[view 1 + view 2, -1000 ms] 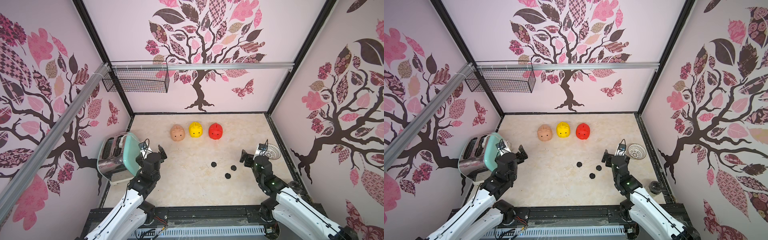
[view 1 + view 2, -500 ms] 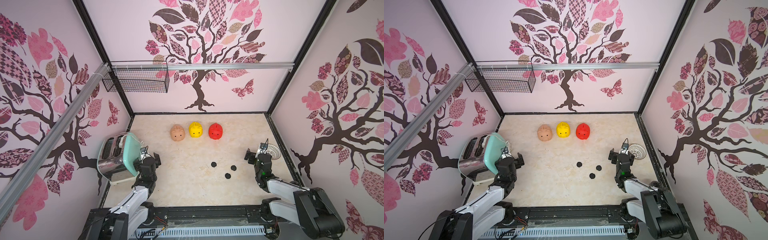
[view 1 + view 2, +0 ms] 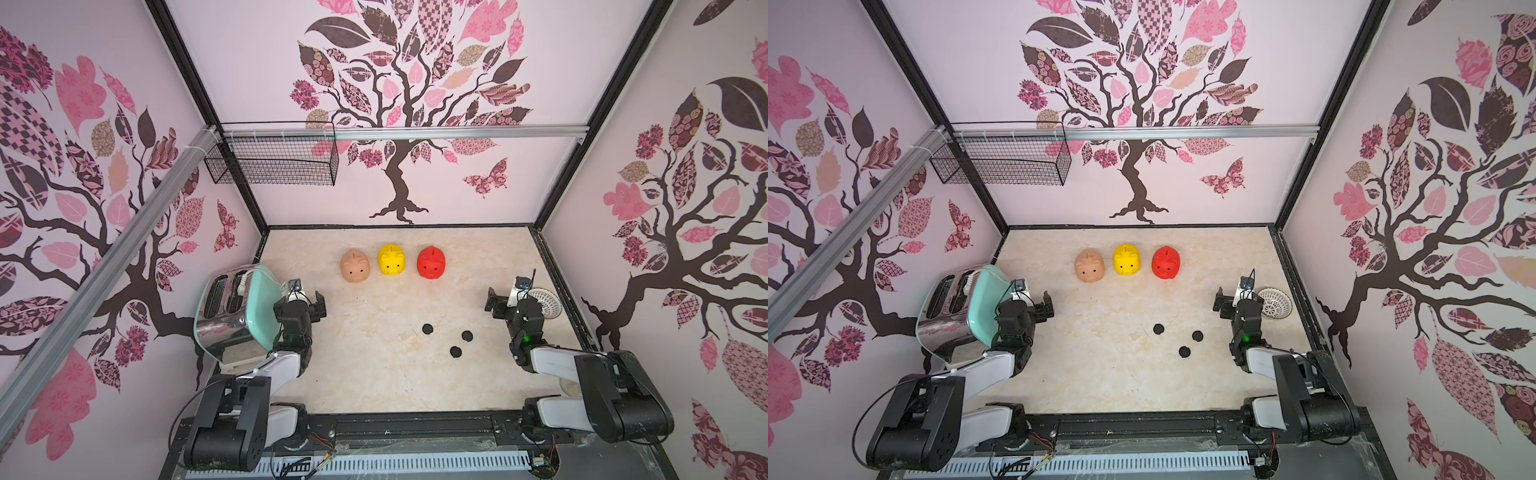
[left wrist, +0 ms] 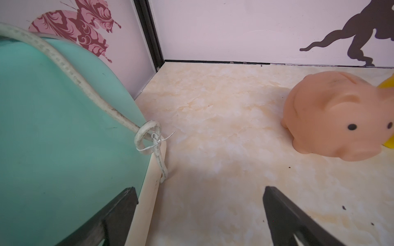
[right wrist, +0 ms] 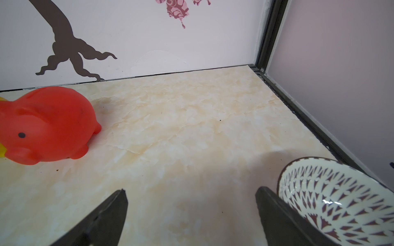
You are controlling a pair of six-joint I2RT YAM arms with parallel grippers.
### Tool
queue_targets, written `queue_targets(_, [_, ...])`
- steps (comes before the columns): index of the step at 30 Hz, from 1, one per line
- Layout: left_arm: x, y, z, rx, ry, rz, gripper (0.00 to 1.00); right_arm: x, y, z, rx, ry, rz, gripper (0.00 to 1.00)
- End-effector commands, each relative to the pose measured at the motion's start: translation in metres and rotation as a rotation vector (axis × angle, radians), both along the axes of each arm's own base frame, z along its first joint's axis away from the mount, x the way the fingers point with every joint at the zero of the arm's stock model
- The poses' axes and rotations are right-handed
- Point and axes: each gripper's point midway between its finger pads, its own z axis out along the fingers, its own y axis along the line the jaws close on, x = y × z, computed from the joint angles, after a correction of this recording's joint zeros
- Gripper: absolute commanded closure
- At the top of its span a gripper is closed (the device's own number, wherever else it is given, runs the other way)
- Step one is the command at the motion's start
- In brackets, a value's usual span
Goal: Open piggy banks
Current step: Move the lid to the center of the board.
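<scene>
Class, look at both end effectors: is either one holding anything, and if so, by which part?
Nothing is held. The left end effector and the right end effector are both open, with nothing between their jaws.

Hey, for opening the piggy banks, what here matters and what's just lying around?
For the job: peach pig, yellow pig, red pig, black discs, probably their plugs.
Lying about: toaster, bowl, wire basket.

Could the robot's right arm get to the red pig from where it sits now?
Probably yes: the open right hand faces bare tabletop up to the red pig; the white bowl sits off to the side, not between them.
</scene>
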Motion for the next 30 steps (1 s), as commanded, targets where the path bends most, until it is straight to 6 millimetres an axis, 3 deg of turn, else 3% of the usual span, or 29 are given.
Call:
queue_targets(1, [0.013, -0.008, 0.011, -0.001, -0.030, -0.056, 0.02, 0.010, 0.003, 0.012, 0.000, -0.032, 0.023, 0.00])
queue_targets(5, [0.014, -0.012, 0.010, -0.015, -0.027, -0.081, 0.02, 0.007, -0.001, 0.010, 0.004, -0.018, 0.005, 0.00])
queue_targets(8, [0.003, -0.016, 0.012, -0.037, -0.032, -0.096, 0.02, -0.001, -0.007, 0.001, 0.000, 0.048, -0.033, 0.00])
queue_targets(15, [-0.018, -0.034, 0.015, 0.023, -0.035, -0.127, 0.02, -0.013, -0.006, 0.004, 0.033, 0.026, -0.026, 0.00])
queue_targets(23, [-0.014, -0.017, 0.016, 0.020, -0.041, -0.023, 0.02, -0.004, -0.024, -0.010, 0.088, 0.212, -0.184, 0.00])
queue_targets(26, [-0.020, -0.006, 0.032, -0.007, -0.091, 0.071, 0.02, 0.002, -0.019, 0.012, 0.177, 0.216, -0.190, 0.00])
queue_targets(28, [-0.025, -0.003, 0.044, 0.003, -0.111, 0.113, 0.02, 0.006, 0.008, 0.027, 0.277, 0.209, -0.060, 0.00])
queue_targets(30, [-0.031, 0.007, 0.051, -0.017, -0.119, 0.196, 0.02, 0.005, 0.032, 0.028, 0.385, 0.200, 0.053, 0.00])
